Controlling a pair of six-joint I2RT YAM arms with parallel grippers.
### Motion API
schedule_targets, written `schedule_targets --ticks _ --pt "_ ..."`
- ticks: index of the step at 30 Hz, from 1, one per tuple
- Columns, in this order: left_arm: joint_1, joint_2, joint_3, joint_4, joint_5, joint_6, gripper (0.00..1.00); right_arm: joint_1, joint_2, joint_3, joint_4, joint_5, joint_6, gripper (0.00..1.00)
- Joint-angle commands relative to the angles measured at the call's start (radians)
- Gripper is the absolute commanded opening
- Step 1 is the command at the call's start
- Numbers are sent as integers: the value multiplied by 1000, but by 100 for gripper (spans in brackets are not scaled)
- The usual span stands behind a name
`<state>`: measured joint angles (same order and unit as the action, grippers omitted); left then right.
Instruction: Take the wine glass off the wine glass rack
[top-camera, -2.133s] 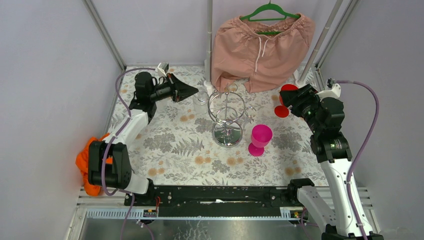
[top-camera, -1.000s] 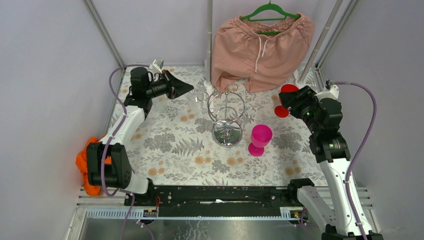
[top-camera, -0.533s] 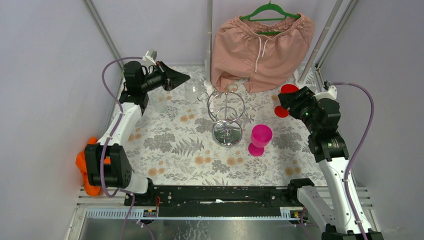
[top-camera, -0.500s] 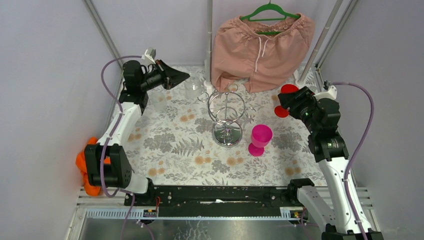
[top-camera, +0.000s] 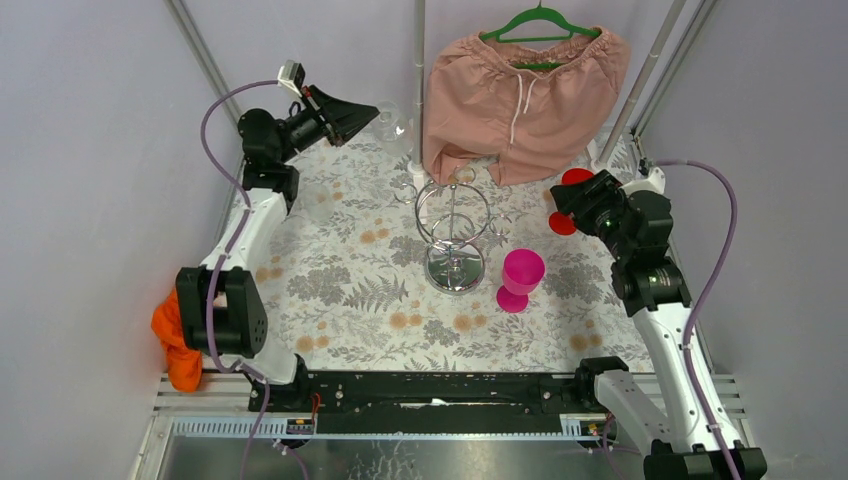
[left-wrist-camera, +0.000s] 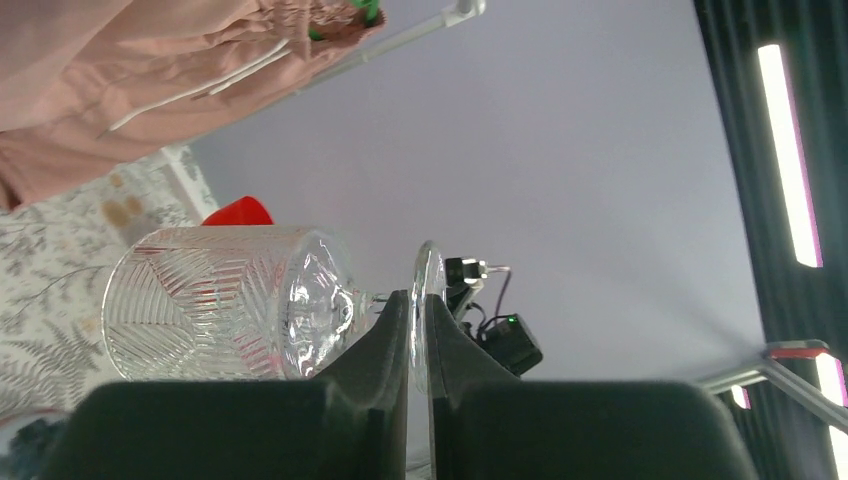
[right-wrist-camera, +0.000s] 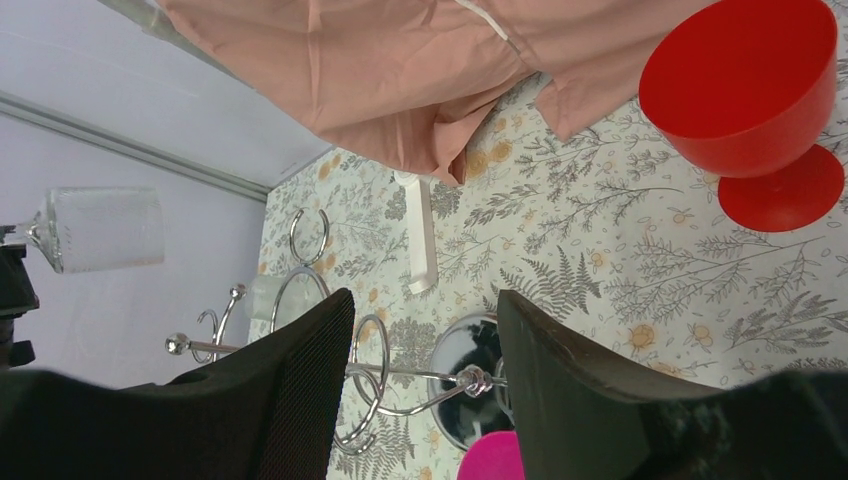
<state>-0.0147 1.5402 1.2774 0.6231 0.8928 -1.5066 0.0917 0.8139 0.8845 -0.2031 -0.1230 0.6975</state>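
The wine glass rack (top-camera: 454, 222) is a chrome wire stand with a round mirror base, at the middle of the table; it also shows in the right wrist view (right-wrist-camera: 383, 372). My left gripper (top-camera: 352, 112) is raised at the back left, well clear of the rack. It is shut on the round foot of a clear cut-pattern wine glass (top-camera: 391, 124), which it holds sideways in the air. In the left wrist view the gripper (left-wrist-camera: 418, 300) pinches the foot and the bowl (left-wrist-camera: 220, 302) points left. My right gripper (top-camera: 562, 196) is open and empty, right of the rack (right-wrist-camera: 422, 297).
A red cup (top-camera: 577, 178) is next to my right gripper and a pink cup (top-camera: 521, 272) stands right of the rack base. Pink shorts on a green hanger (top-camera: 525, 85) hang at the back. An orange cloth (top-camera: 170, 335) lies at the left edge. A faint clear shape (right-wrist-camera: 265, 297) shows beyond the rack.
My left gripper has lifted the clear wine glass up and back to the left, away from the rack's loops. My right arm has barely moved.
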Motion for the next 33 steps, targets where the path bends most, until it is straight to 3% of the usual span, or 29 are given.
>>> schedule_targets --ticks 1,10,16,18,25,33 --pt "-24 39 63 344 -29 -188 0 0 37 8 81 -46 15 62" --pt "-155 169 193 637 -51 -332 0 0 137 98 112 -84 -26 63" --pt "-233 324 283 955 -125 -542 0 0 220 173 170 -219 -39 64" --pt "-251 352 305 983 -139 -563 0 0 236 180 211 -253 -27 65" --pt "-300 399 350 986 -143 -539 0 -1 277 140 450 -396 64 70" --pt "-304 400 354 988 -137 -543 0 -12 349 -20 969 -564 325 71"
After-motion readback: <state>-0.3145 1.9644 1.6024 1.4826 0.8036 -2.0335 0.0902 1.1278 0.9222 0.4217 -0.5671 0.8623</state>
